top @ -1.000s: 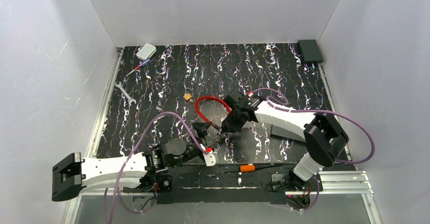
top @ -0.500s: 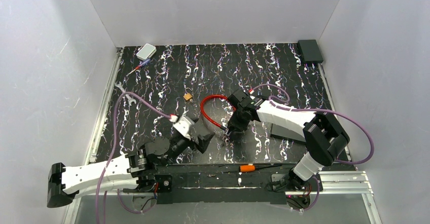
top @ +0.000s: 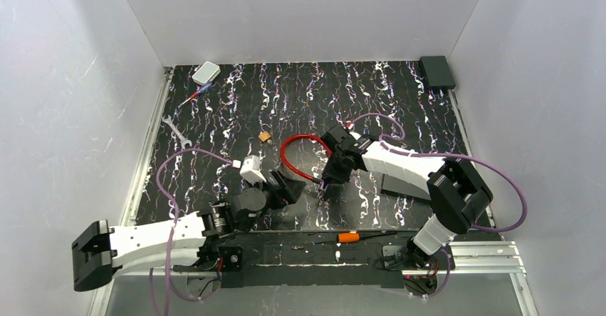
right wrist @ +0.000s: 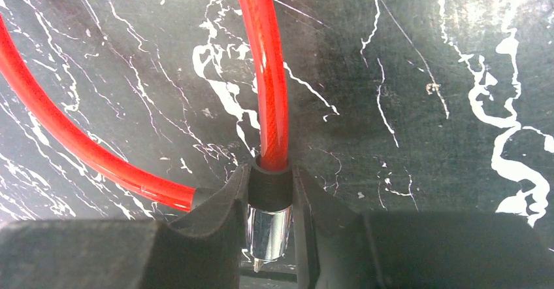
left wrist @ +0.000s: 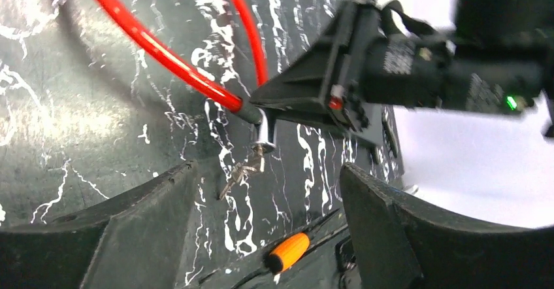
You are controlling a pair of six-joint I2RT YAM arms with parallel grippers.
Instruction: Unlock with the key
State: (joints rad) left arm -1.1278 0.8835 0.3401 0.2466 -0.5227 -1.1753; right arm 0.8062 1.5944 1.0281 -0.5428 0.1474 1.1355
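Note:
A red cable lock [top: 287,156] lies looped on the black marbled mat. My right gripper [top: 328,182] is shut on its black collar and chrome cylinder [right wrist: 268,227], the cable [right wrist: 266,67] running away from the jaws. The small silvery key [left wrist: 243,169] hangs at the chrome end [left wrist: 266,132], just above the mat. In the top view it is too small to make out. My left gripper [left wrist: 268,171] is open, its fingers either side of the key and well apart from it; it sits just left of the lock end [top: 287,188].
A small brass padlock [top: 265,136] lies just left of the cable loop. An orange-handled tool [top: 349,237] rests at the near edge. A wrench [top: 176,131] is at the left edge, a white box [top: 206,72] back left, a black box [top: 436,71] back right.
My left arm has swung its wrist round from the near edge, and its fingers now face the lock end from the left, jaws slightly narrower. The right gripper has shifted slightly with the lock.

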